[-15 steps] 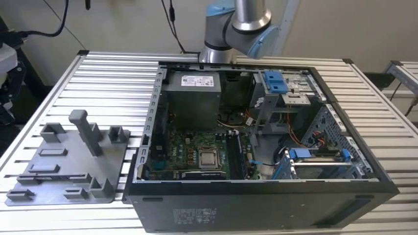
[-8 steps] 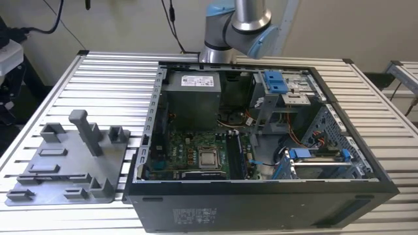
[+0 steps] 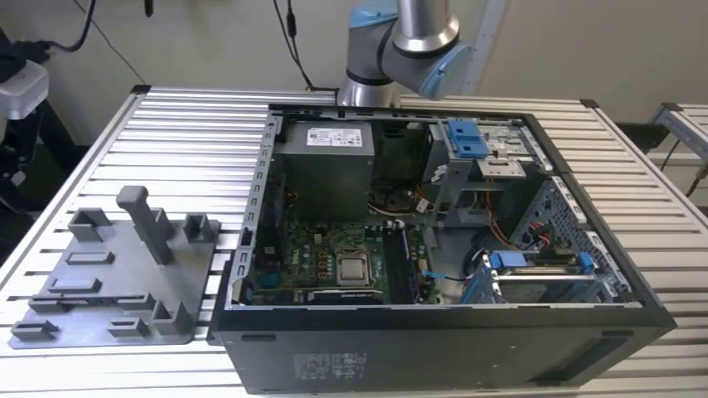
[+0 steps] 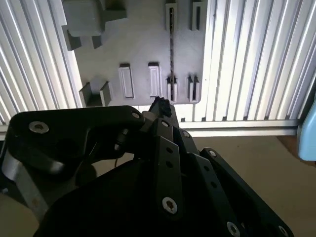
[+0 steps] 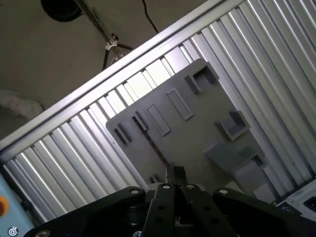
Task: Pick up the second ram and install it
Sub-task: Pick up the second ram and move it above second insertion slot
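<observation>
The black claw [image 4: 160, 104] is closest to me in both wrist views [image 5: 174, 173]. Its linkages fold inward and the two fingertips [image 5: 169, 174] are pressed nearly together, clenched on nothing. It hangs high above the table and touches no part.

Below it lies the grey holder tray [image 4: 138, 44], also seen in the first wrist view [image 5: 197, 133]. The second ram [image 4: 171, 49] stands on its edge in the tray, so from above it reads as one thin dark line held between small grey blocks at either end. The first wrist view shows the same slim line [image 5: 150, 140] crossing the tray's flat base. The stick is seated in its holder and well apart from the claw.

The tray rests on the slatted aluminium table [image 4: 256, 59], whose ribs run out to a plain rail at the edge.

In the exterior view the tray [image 3: 111, 282] sits at the exterior view's left. Just beside it is the open computer case [image 3: 443, 348], lying with its side off so the motherboard [image 3: 321, 257] faces up. At the far edge of the table the robot arm [image 3: 404, 50] rises behind the case.
</observation>
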Robot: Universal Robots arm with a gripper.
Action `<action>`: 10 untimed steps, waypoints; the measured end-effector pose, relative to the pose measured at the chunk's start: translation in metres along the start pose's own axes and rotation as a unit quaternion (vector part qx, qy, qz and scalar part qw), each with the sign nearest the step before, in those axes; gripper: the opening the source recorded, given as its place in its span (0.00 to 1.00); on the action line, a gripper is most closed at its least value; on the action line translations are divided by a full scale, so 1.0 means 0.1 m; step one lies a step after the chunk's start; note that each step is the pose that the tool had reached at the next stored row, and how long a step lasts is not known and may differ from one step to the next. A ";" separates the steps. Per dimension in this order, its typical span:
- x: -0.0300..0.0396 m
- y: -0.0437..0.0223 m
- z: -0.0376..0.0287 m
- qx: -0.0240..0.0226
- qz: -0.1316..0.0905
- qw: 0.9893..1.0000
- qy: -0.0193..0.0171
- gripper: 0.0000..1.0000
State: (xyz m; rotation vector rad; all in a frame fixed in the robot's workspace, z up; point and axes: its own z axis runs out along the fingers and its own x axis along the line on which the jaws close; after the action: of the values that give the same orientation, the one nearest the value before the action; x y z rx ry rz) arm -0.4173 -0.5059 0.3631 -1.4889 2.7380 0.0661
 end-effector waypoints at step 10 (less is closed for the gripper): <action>0.001 0.000 0.012 0.004 -0.091 0.996 -0.003 0.11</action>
State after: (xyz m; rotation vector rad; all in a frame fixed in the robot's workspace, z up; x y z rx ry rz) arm -0.4173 -0.5059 0.3619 -1.7255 2.5807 0.0551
